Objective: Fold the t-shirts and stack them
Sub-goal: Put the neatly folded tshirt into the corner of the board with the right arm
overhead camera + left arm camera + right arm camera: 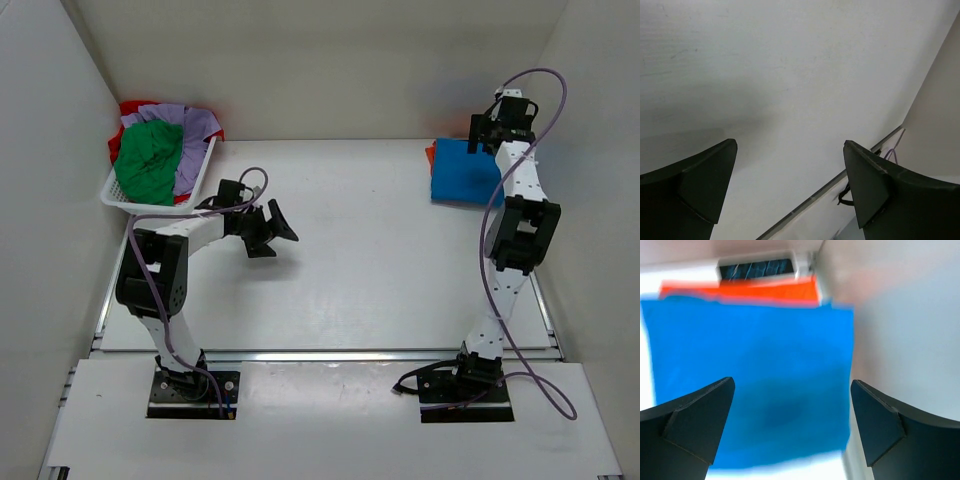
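Observation:
A folded bright blue t-shirt (pixel 462 172) lies at the table's far right on a folded orange t-shirt (pixel 431 154) whose edge shows at its left. In the right wrist view the blue shirt (pixel 750 375) fills the frame with the orange shirt (pixel 740 291) beyond. My right gripper (pixel 790 415) is open and empty above the blue shirt; in the top view its fingers show to the left of the wrist. A green t-shirt (pixel 148 160), a lavender one (pixel 190 135) and a red one (pixel 135 107) lie crumpled in the white basket (pixel 195 190). My left gripper (pixel 272 232) is open and empty above bare table.
The table (pixel 370 260) has white walls on the left, back and right. A metal rail (pixel 825 187) runs along its near edge. Purple cables (pixel 490 260) hang along the arms.

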